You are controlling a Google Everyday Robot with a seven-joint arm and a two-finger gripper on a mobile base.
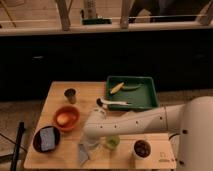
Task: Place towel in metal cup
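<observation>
The towel (86, 151), a small pale grey-blue cloth, lies crumpled near the table's front edge, between the dark bowl and the yellow-green cup. The gripper (91, 140) is at the end of my white arm (135, 122), which reaches in from the right. It points down onto the towel's upper edge and hides part of the cloth. The metal cup (70, 95) stands upright at the table's back left, well away from the gripper and beyond the orange bowl.
An orange bowl (66, 118) sits between the towel and the metal cup. A dark bowl with a blue-grey sponge (46, 139) is at the front left. A yellow-green cup (113, 142) and a white cup with dark contents (142, 148) stand to the right of the towel. A green tray (132, 92) and a white utensil (112, 103) are at the back.
</observation>
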